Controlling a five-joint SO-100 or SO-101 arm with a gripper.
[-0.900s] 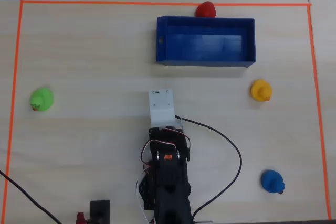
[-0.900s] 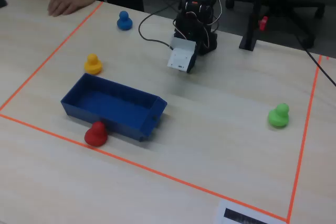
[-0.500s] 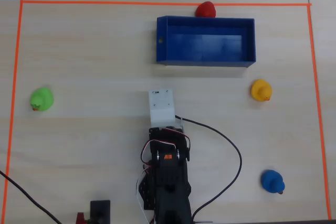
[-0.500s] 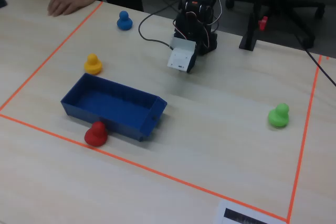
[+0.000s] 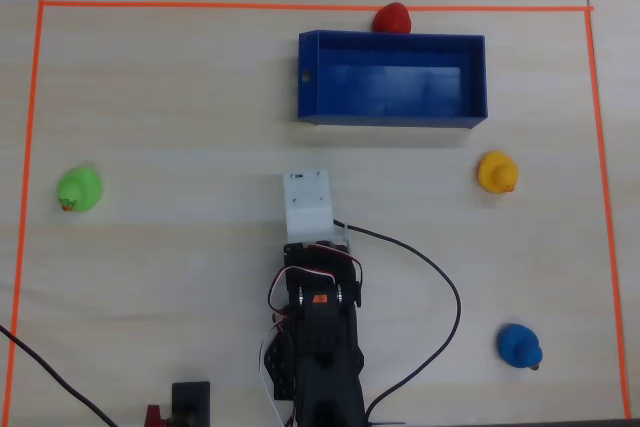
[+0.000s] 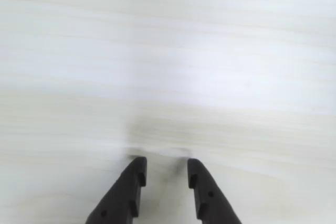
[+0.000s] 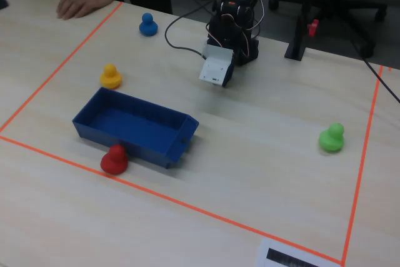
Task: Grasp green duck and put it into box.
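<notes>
The green duck (image 5: 78,189) sits alone on the pale wood table near the left tape line in the overhead view, and at the right (image 7: 331,137) in the fixed view. The dark-blue box (image 5: 390,118) lies at the back centre with nothing visible inside; in the fixed view it is at the left (image 7: 134,144). My arm is folded at the table's middle, its white wrist housing (image 5: 307,202) pointing toward the box, far from the duck. In the wrist view my gripper (image 6: 164,162) is shut over bare table, with nothing between its black fingers.
A red duck (image 5: 392,18) touches the box's far wall. A yellow duck (image 5: 497,172) and a blue duck (image 5: 519,346) sit on the right side. Orange tape (image 5: 30,147) frames the work area. A black cable (image 5: 447,292) loops right of the arm. A person's hand (image 7: 81,1) rests beyond the tape.
</notes>
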